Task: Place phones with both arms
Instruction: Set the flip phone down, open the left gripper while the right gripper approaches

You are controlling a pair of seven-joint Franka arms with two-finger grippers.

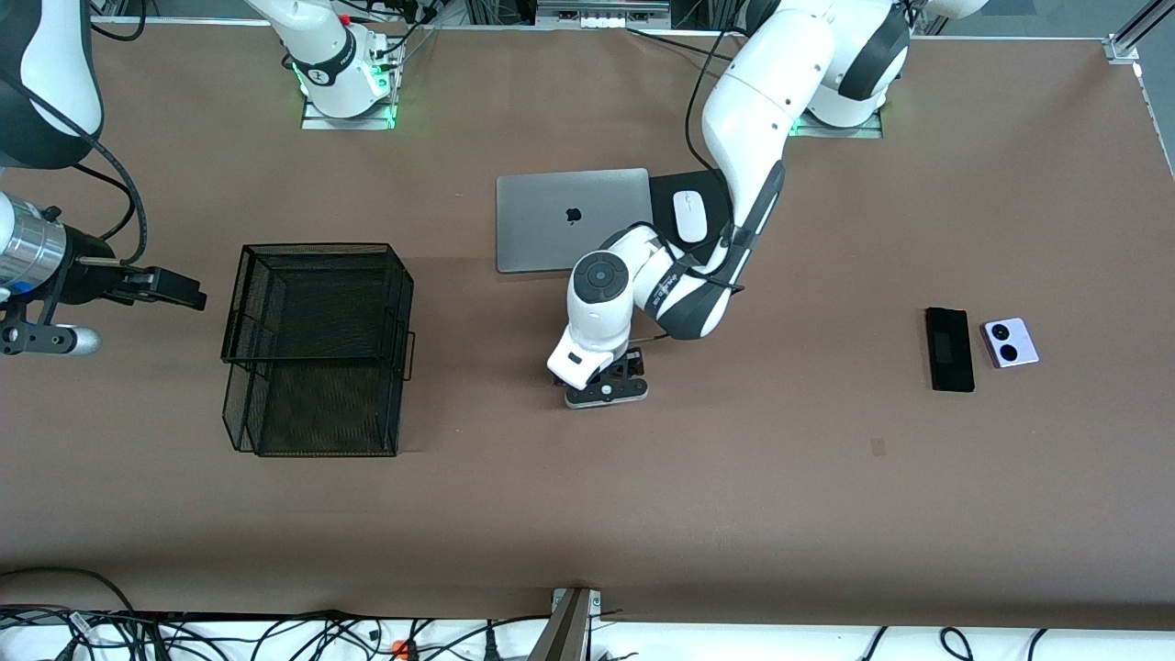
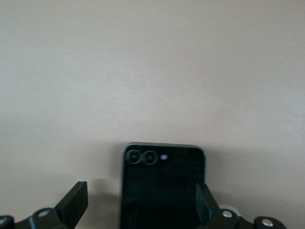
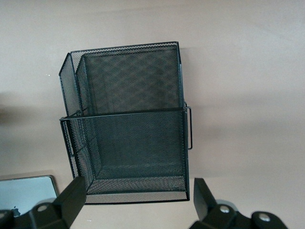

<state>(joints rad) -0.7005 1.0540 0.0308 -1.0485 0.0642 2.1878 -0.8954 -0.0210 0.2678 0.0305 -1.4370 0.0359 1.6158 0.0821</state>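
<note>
The square black folded phone [image 2: 162, 186] lies flat on the table between the fingers of my left gripper [image 2: 141, 198]. Its two camera lenses point up toward the wrist. That gripper is open: one finger stands right at the phone's edge and the other is well clear of it. In the front view the left gripper [image 1: 606, 384] is low over the table's middle and hides that phone. The slim black bar phone [image 1: 949, 349] and the lavender phone [image 1: 1010, 342] lie side by side toward the left arm's end. My right gripper [image 1: 174, 286] hangs open and empty beside the mesh basket.
A black wire-mesh basket [image 1: 317, 349] with two compartments stands toward the right arm's end, and it also shows in the right wrist view [image 3: 128, 138]. A closed silver laptop [image 1: 569, 220] and a white mouse [image 1: 690, 216] on a black pad lie near the arms' bases.
</note>
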